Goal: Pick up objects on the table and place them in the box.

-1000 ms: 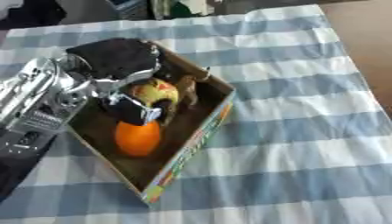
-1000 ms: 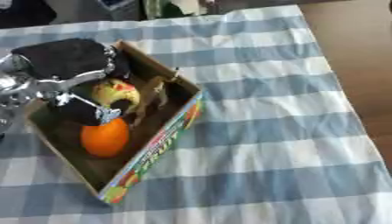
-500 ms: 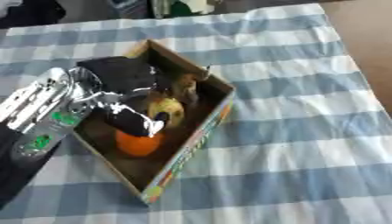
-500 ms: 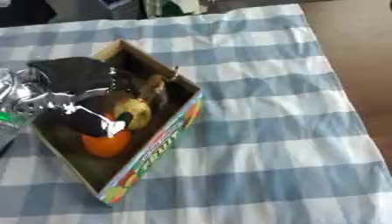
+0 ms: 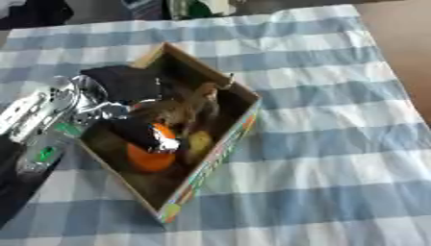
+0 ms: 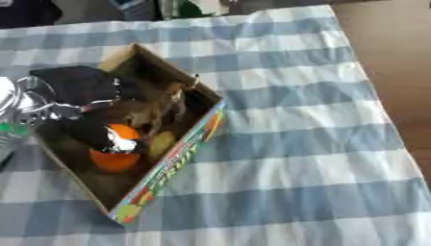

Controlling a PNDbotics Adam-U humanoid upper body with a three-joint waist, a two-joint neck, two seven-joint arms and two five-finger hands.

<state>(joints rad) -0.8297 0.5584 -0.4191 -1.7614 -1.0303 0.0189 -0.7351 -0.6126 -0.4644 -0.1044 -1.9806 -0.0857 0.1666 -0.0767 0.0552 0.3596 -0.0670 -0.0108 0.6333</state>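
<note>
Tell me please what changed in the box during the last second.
The robot's left hand has lowered the yellowish round fruit deeper into the open cardboard box, beside the orange ball-shaped fruit; whether the hand has let go is unclear. The orange fruit and box stayed in place.
</note>
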